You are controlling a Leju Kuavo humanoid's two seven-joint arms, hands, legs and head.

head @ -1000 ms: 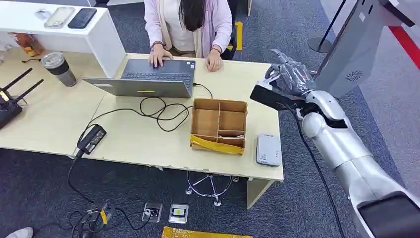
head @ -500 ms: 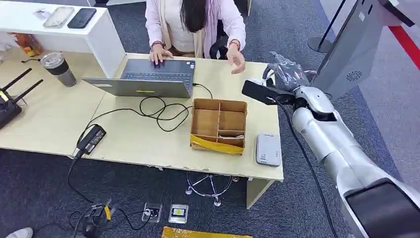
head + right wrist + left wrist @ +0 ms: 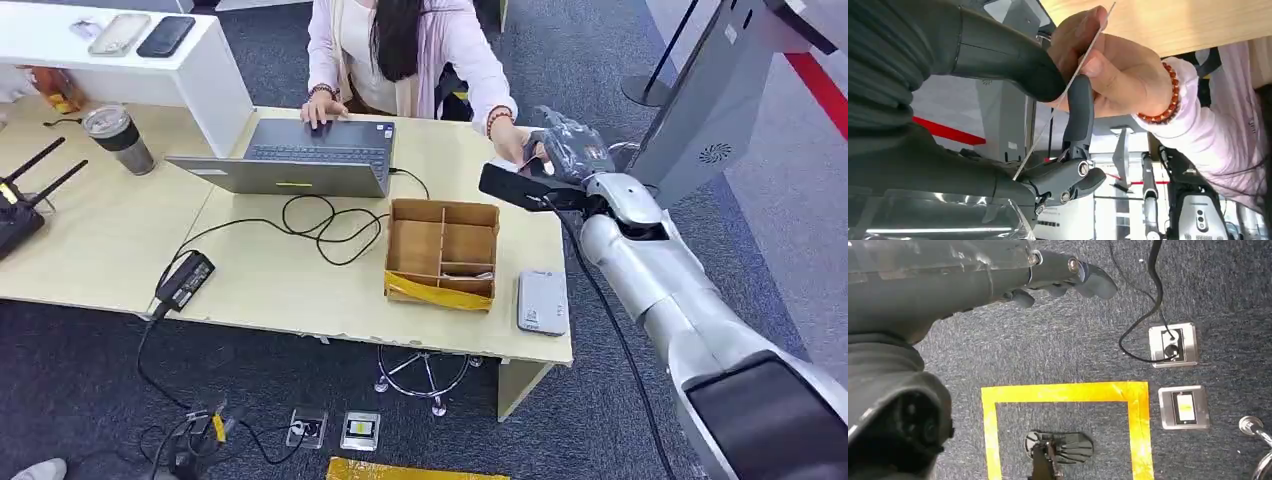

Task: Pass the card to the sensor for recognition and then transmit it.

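The card (image 3: 1068, 92) is seen edge-on in the right wrist view, pinched between the thumb and a dark finger of the right hand (image 3: 565, 152), while a person's hand (image 3: 1108, 75) with a bead bracelet grips its far end. In the head view this meeting takes place above the far right corner of the pale wooden desk (image 3: 280, 280). Nearer on the desk stand a divided cardboard box (image 3: 443, 253) and, just beside it at the front right corner, the flat white sensor (image 3: 542, 301). Further left are an open laptop (image 3: 300, 160), a looped black cable (image 3: 320, 225), a power brick (image 3: 185, 280), a tumbler (image 3: 118, 138) and a router (image 3: 20, 205). The floor is dark grey carpet (image 3: 90, 400) with floor sockets (image 3: 335, 430). The left hand (image 3: 1048, 277) hangs over the carpet by yellow floor tape (image 3: 1068, 392), fingers open and holding nothing. A second ago the person's hand lay by the laptop; it has since reached across to the card, and the right hand has moved further over the desk.
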